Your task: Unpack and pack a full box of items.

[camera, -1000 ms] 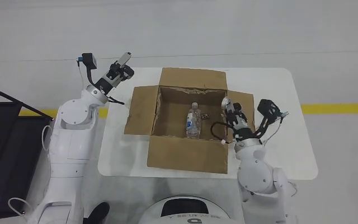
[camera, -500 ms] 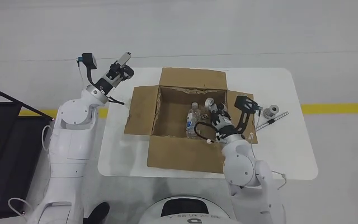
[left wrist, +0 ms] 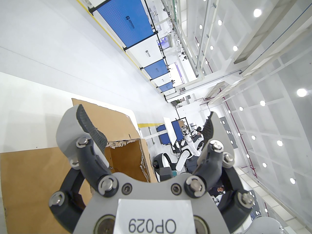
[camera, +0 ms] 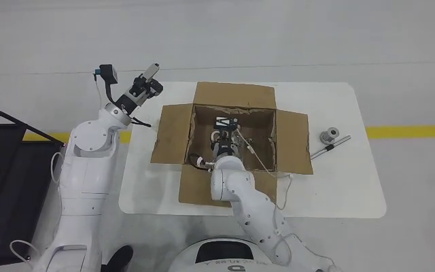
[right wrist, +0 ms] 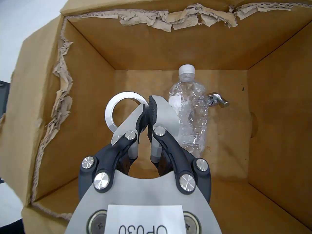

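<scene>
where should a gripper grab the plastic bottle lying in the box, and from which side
Across the mid-body of the plastic bottle, coming straight down from above. It lies flat on the floor of the box, whose walls likely block a side approach. The metal ring and metal bracket are close on either side, so open only slightly wider than the bottle.

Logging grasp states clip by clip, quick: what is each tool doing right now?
Left tool: open, holding nothing.
Right tool: closed on the rim of the metal ring.
</scene>
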### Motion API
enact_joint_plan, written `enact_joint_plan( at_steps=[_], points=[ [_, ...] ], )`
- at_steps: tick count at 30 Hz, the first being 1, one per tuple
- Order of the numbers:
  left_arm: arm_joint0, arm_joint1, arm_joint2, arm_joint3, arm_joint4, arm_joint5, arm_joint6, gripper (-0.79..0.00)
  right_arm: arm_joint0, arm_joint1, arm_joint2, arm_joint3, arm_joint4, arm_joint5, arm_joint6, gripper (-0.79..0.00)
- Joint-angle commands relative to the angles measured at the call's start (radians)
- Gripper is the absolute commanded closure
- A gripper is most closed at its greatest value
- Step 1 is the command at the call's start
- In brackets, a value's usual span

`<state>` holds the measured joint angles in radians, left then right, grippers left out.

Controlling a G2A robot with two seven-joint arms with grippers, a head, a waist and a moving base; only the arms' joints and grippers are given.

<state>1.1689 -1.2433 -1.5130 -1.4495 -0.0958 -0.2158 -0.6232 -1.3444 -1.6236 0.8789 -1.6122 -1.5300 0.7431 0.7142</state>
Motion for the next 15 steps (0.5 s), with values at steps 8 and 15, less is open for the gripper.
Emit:
enact_joint_plan(
  at_steps=[8,15],
  points=[
    [0.000,0.000,0.000,0.000,-0.001,0.000,0.000,-0.785,0.052,-0.026,-0.016,0.076,-0.029,0.082,0.018,0.000],
    [0.000,0.000,0.000,0.000,-0.001,0.000,0.000,-0.785,0.075,-0.045,-0.009,0.103,-0.039,0.146,0.004,-0.240]
  ],
)
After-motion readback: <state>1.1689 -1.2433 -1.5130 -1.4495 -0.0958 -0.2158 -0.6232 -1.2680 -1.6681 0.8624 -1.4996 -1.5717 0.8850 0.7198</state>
